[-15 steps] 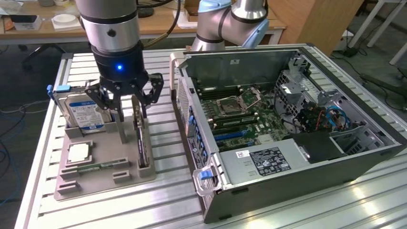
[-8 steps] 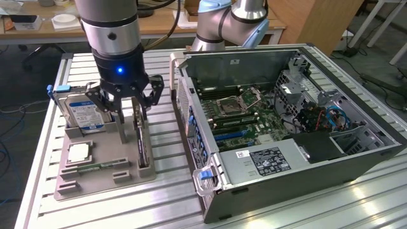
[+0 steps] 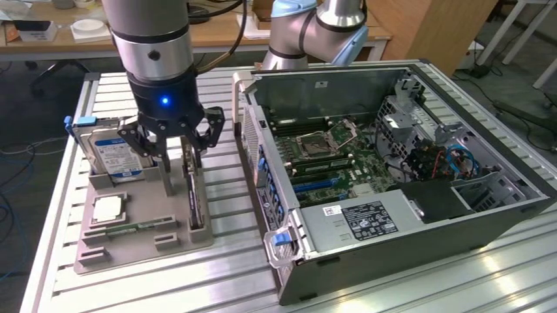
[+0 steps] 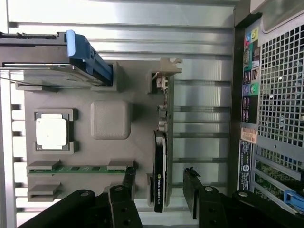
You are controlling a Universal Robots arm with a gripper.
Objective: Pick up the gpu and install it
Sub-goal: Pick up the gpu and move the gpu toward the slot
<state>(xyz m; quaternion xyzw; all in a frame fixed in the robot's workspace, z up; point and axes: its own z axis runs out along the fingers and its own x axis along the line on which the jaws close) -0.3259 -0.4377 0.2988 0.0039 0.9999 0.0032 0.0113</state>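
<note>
My jaws stand apart astride the gpu (image 4: 159, 175), upright in the grey holder (image 4: 137, 95) — if I close off-centre, it could tilt and jam there.

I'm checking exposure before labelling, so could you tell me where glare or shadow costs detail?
Exterior view: glare streaks the table beside the computer case. Wrist view: its slats wash out white, and the gpu shows as a dark edge between the black fingers.

The arm (image 3: 150, 32) is silver-grey with a black wrist (image 3: 165, 85), blue light (image 3: 164, 101) and black gripper (image 3: 179, 162).
</note>
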